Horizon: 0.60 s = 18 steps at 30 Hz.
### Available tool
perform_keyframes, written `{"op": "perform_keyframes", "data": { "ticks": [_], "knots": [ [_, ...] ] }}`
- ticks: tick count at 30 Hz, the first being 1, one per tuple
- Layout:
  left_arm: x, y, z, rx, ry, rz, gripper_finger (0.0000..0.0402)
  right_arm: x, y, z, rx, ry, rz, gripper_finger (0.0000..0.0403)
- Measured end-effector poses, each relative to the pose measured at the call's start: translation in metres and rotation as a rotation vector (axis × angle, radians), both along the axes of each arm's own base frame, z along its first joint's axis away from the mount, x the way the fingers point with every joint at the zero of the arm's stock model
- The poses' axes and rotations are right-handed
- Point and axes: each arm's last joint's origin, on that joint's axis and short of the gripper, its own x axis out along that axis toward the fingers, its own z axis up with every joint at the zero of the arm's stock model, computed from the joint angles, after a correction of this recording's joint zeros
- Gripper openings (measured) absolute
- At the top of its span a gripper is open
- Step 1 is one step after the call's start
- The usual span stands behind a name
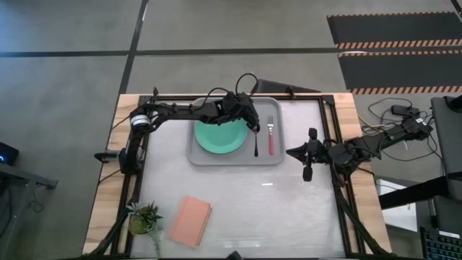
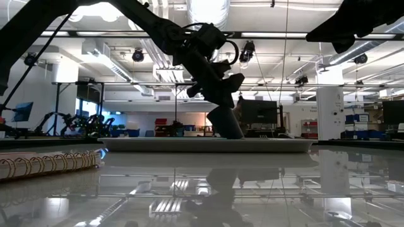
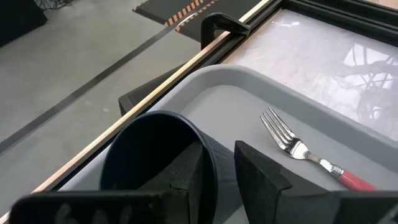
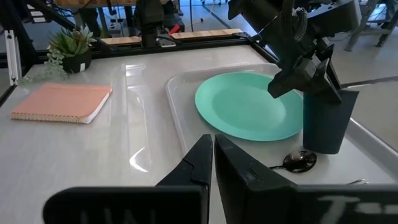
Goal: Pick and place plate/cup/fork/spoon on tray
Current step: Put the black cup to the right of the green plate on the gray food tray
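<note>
Plate (image 1: 220,136), fork (image 1: 271,134), spoon (image 1: 255,141) already on tray (image 1: 198,157). Left claw (image 4: 309,81) grips cup (image 4: 326,121), setting it beside plate. Right claw (image 4: 212,163) closed, empty, near tray. Nearly done: release left.

The left gripper (image 3: 217,171) clamps the rim of the dark cup (image 3: 155,162), one finger inside and one outside, over the light-grey tray (image 3: 230,93). Beside it on the tray lies the red-handled fork (image 3: 311,154), tines toward the rim.
</note>
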Motion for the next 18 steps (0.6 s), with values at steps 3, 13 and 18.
{"op": "perform_keyframes", "data": {
  "ticks": [3, 13, 18],
  "knots": [
    [0.0009, 0.0, 0.001, 0.004, -0.014, -0.004, 0.0075, 0.0, 0.0, 0.0, -0.001, 0.0, 0.0, 0.0009],
    [0.0035, -0.0018, 0.0041, 0.087, 0.011, -0.053, 0.0059, 0.0, 0.0, 0.0, -0.002, 0.0, 0.001, 0.0009],
    [0.0044, -0.0009, 0.0061, 0.172, 0.052, -0.099, 0.003, 0.0, 0.0, 0.0, -0.003, 0.001, 0.001, 0.0009]
  ]
}}
